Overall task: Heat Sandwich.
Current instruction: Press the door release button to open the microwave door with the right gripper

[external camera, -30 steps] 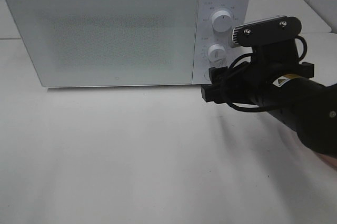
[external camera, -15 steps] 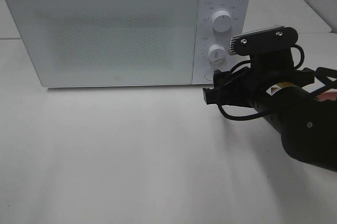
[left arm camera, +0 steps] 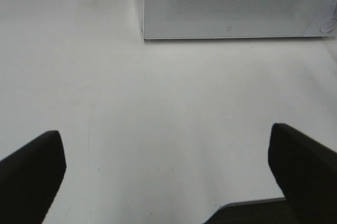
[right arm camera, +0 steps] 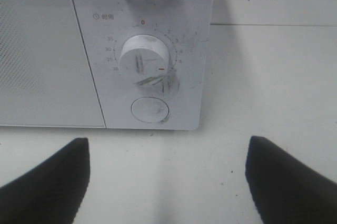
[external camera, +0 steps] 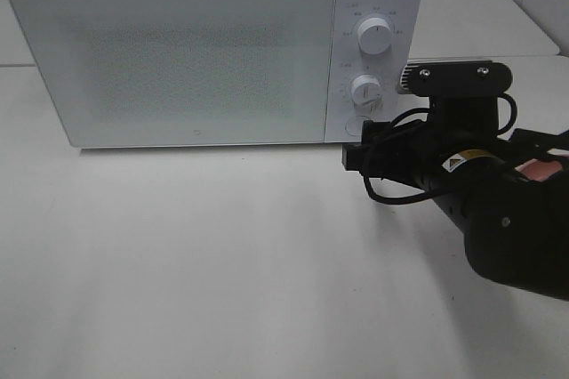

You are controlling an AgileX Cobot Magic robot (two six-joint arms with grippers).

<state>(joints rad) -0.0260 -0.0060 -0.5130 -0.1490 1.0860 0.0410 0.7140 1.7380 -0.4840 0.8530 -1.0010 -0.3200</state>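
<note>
The sandwich is out of view in every frame. The white microwave (external camera: pixel 178 50) stands at the back of the table with its door closed. My right gripper (external camera: pixel 359 142) hovers just in front of the control panel, level with the round door button (external camera: pixel 356 126). In the right wrist view the right gripper (right arm camera: pixel 166 176) is open and empty, its dark fingers (right arm camera: pixel 47 174) on either side of the button (right arm camera: pixel 150 110), under the timer knob (right arm camera: pixel 145 56). My left gripper (left arm camera: pixel 168 182) is open and empty over bare table, well back from the microwave (left arm camera: pixel 231 8).
The panel carries an upper knob (external camera: pixel 373 38) and a lower knob (external camera: pixel 366 90). A sliver of something pink (external camera: pixel 542 170) shows behind the right arm at the right edge; I cannot tell what it is. White table (external camera: pixel 196 254) stretches in front of the microwave.
The right arm's wrist has dropped lower in front of the control panel, while its fingertips stay near the door button. Both grippers remain open.
</note>
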